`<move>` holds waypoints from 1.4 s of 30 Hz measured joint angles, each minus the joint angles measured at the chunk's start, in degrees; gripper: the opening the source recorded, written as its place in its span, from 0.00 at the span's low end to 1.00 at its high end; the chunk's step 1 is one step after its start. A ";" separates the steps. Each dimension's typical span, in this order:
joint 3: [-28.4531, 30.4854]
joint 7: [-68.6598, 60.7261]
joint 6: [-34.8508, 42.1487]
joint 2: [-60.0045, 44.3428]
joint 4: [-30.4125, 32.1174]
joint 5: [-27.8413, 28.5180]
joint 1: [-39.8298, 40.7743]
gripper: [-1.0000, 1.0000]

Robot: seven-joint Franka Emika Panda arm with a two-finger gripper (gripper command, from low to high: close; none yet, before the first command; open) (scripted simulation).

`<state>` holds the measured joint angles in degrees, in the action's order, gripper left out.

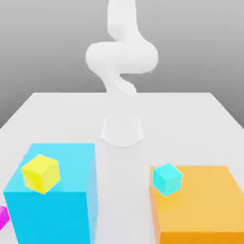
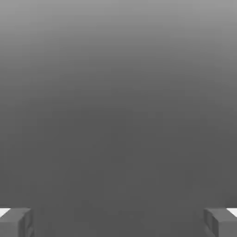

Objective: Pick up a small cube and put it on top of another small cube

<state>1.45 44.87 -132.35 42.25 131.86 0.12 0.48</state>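
While open, hand in hand view.

At the exterior view's left stands one block, at the exterior view's right another, a gap of worktop between them. The arm's base stands farther back, between the two. A middle cube overlaps the first block's top and front edge; a right-hand cube overlaps the second's top by its inner edge. Contact is unclear for both. An outer cube lies beyond the first block, at the exterior view's left edge, partly cut off.
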 joint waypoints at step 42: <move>0.85 -19.56 -46.34 -55.95 33.24 -19.58 36.61 0.00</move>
<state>2.30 25.31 -178.68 -13.69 165.10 -19.45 37.09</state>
